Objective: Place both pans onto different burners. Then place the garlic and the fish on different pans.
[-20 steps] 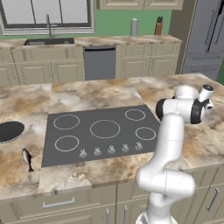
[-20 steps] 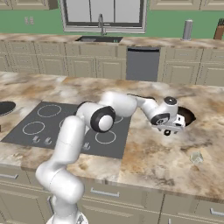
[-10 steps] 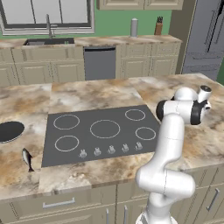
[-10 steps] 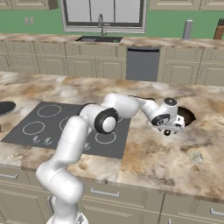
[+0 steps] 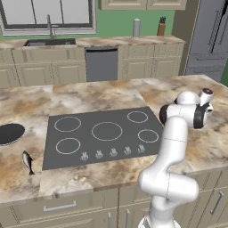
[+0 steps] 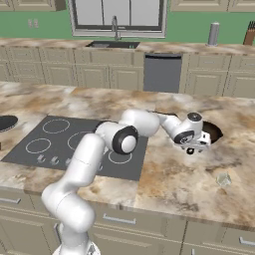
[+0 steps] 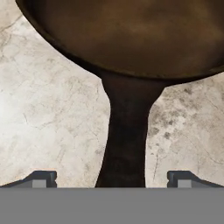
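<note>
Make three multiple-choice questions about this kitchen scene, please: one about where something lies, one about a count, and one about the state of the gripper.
1. Where does the fish lie?
A. On the counter to the left of the cooktop
B. Inside the brown pan
C. In the sink

2. How many burner rings are drawn on the cooktop?
A. Three
B. Five
C. Seven

3. What is the state of the gripper?
A. Shut on the pan handle
B. Open, with a fingertip on each side of the handle
C. Holding the fish

Answers:
1. A: the left base view shows it on the marble, in front of the black pan.
2. B: four small rings surround a larger middle one.
3. B: in the hand view the fingertips stand wide apart, clear of the brown pan's handle.
</note>
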Motion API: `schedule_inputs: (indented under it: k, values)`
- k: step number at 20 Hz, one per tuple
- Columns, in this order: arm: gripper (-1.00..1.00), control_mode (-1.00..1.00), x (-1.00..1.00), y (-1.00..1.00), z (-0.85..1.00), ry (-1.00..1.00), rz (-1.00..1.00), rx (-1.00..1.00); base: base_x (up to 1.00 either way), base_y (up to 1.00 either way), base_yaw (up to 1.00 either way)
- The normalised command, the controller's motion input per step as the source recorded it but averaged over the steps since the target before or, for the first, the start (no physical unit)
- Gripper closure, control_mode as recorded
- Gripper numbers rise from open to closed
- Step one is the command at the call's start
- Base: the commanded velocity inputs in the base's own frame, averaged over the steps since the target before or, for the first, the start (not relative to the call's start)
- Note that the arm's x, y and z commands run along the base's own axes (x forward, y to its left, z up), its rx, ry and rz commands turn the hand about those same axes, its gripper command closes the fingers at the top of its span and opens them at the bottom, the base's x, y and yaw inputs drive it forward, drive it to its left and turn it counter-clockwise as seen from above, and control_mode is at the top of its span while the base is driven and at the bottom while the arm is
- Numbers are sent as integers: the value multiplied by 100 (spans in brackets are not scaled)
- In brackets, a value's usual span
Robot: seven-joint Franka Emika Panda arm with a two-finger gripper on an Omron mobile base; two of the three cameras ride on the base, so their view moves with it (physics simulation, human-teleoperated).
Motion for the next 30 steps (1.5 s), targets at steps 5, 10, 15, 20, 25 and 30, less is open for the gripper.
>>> schedule_inputs:
  k: [5,10,15,20,25,30]
  values:
    - [-100,-100,14,-11,-9,0,0,0,0,0,0]
    - [100,-100,2,0,-1,0,0,0,0,0,0]
    - [100,-100,0,0,0,0,0,0,0,0,0]
    - [100,-100,-4,1,8,-1,0,0,0,0,0]
    - [100,-100,-27,13,20,-4,0,0,0,0,0]
    - [100,-100,-42,26,36,-5,0,-1,0,0,0]
